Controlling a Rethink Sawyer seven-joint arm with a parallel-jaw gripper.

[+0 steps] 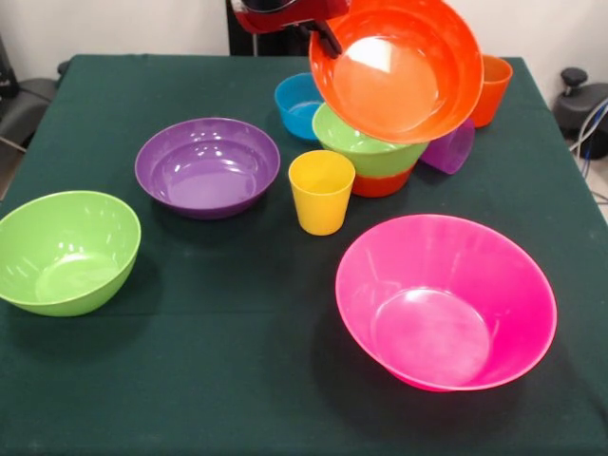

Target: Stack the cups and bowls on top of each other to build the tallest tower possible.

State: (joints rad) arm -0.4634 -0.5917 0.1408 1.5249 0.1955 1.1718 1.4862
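Huge pink bowl (445, 300) nearest camera, no readable writing anywhere. Gripper (328, 38) clamped on rim of large orange bowl (397, 68), tilted above green bowl (367, 142) nested in small orange bowl (382, 182).

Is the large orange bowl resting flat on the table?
No. The large orange bowl is lifted and tilted toward the camera, held at its rim by the tool above the green bowl.

Large orange bowl (399, 71) tilts above green bowl (366, 142) nested in small orange bowl (380, 182).
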